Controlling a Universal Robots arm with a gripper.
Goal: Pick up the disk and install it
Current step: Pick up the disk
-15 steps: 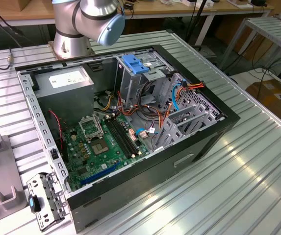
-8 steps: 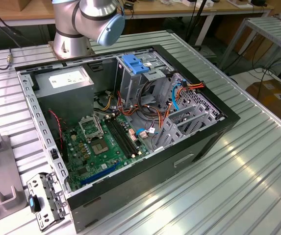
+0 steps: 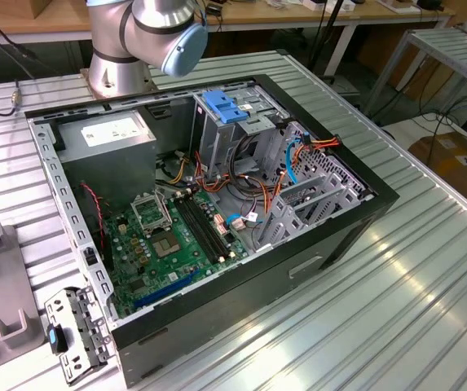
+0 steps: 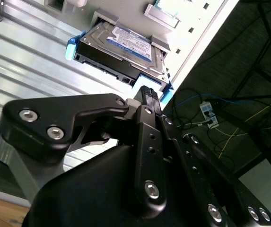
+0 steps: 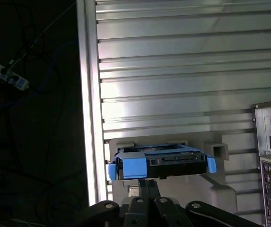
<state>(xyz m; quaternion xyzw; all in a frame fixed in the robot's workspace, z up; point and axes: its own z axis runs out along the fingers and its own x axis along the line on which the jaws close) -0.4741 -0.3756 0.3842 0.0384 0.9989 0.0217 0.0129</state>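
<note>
Nearest the cameras in both wrist views, the gripper (image 4: 147, 92) (image 5: 148, 183) is showing its 2 fingers drawn narrow, close together with nothing between them. It is aiming at the blue end of the disk (image 4: 121, 47) (image 5: 161, 163), with its tips pointed toward the carrier; I cannot tell whether they are touching it.

The disk is standing on edge in a grey holder (image 5: 219, 152) on the ribbed worktop (image 5: 173, 71), close beside the worktop's edge rail, with the computer case's rear panel (image 5: 270, 142) standing near it. So the pick-up is not yet done, and the whole install is remaining, by my reading.

In the exterior view, the open computer case (image 3: 331, 236) is lying on its side, and the metal drive cage (image 3: 217, 142) under its blue latch (image 3: 223, 106) is waiting on the far side. Beyond it, the arm (image 3: 160, 32) is rising from its base and leaving the picture.
</note>
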